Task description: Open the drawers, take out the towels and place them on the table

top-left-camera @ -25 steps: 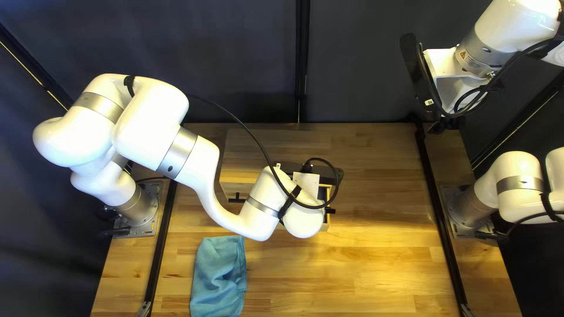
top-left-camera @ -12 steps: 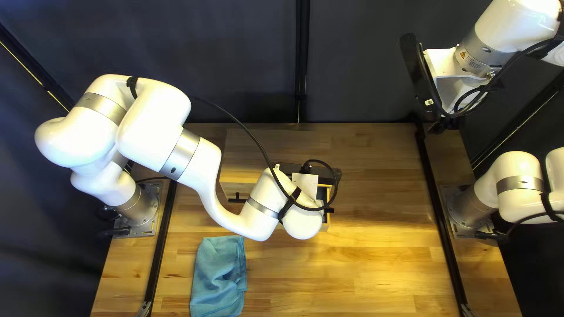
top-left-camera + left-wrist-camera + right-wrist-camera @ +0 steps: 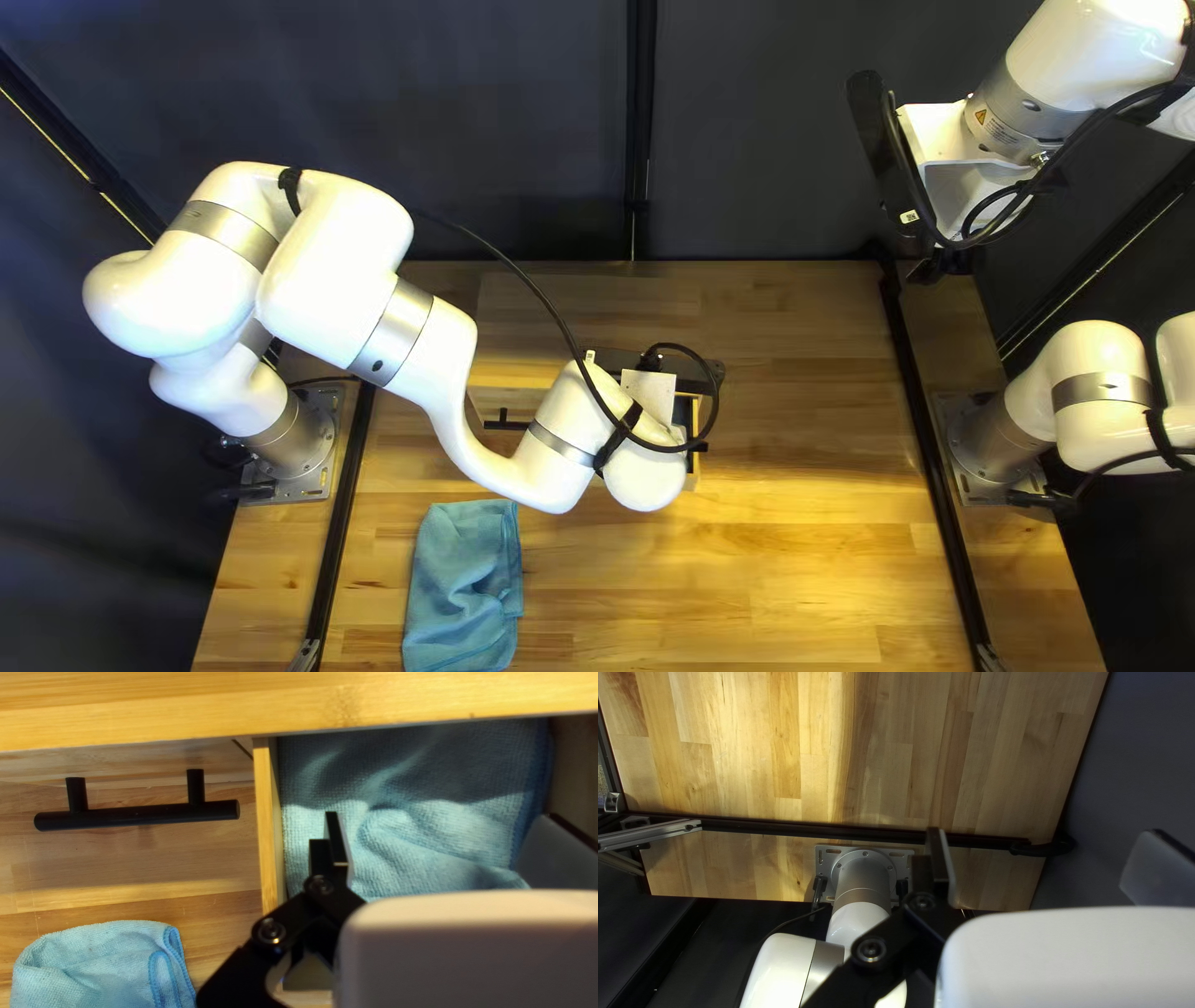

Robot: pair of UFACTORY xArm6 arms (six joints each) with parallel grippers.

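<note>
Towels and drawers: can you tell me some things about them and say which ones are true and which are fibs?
1. A blue towel lies on the table. True.
2. Both towels are out on the table. False: a second blue towel lies inside the open drawer.
3. The left gripper is squeezing a towel. False: it is open, reaching into the open drawer over the cloth.
4. The shut drawer next to it has a black handle. True.

Wooden table (image 3: 794, 560): towel (image 3: 464, 583), drawer unit (image 3: 579, 308)
</note>
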